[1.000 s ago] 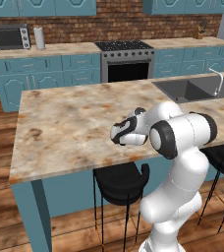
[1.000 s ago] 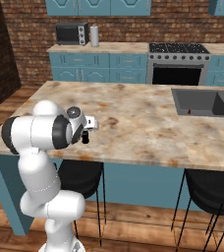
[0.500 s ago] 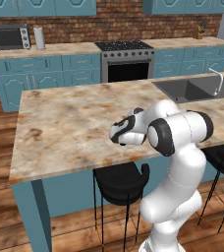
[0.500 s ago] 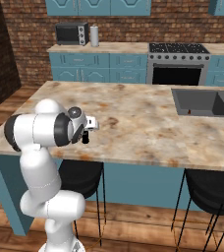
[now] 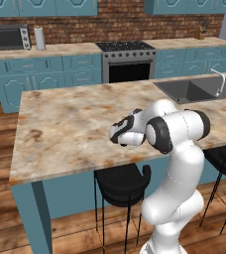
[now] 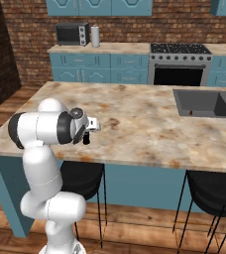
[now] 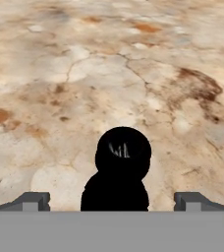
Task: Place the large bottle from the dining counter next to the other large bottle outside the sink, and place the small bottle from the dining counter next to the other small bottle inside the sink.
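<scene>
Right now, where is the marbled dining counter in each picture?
Left base view: the dining counter spans the middle, behind the arm.
Right base view: across the middle.
Hand view: its top lies behind a black bottle.
Shared landmark: the sink at its right end, both base views.

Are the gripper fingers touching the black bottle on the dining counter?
Apart. In the hand view the two fingertips stand wide on either side of the black bottle, with bare dining counter visible between each tip and the bottle.
</scene>
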Controlling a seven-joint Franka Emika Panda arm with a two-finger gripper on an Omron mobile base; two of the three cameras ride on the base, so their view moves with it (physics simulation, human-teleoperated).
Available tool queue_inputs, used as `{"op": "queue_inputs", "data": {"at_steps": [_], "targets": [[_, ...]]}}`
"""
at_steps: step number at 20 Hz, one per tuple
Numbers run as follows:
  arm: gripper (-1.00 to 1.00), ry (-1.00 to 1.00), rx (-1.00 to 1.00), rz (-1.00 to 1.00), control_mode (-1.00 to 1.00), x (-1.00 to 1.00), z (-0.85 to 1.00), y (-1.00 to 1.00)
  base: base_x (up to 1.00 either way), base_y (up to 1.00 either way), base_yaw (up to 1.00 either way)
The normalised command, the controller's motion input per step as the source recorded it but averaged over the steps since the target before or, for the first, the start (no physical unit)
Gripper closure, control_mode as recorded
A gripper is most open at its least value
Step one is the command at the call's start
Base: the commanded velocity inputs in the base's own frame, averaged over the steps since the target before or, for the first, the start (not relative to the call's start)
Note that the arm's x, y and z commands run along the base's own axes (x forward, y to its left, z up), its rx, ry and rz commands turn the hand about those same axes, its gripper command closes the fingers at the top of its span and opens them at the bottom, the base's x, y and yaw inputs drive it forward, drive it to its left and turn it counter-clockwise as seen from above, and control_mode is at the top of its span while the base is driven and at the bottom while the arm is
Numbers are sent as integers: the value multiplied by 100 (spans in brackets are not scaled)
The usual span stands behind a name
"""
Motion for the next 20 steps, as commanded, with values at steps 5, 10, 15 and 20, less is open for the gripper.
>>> {"op": "queue_inputs", "data": {"at_steps": [5, 10, 15, 20], "targets": [[100, 0, 0, 0, -100, 11, -7, 0, 0, 0, 0], [100, -1, 0, 0, -100, 6, -1, 0, 0, 0, 0], [100, -8, 0, 0, -100, -6, 7, 0, 0, 0, 0], [100, -11, 0, 0, -100, -41, 20, 0, 0, 0, 0]]}}
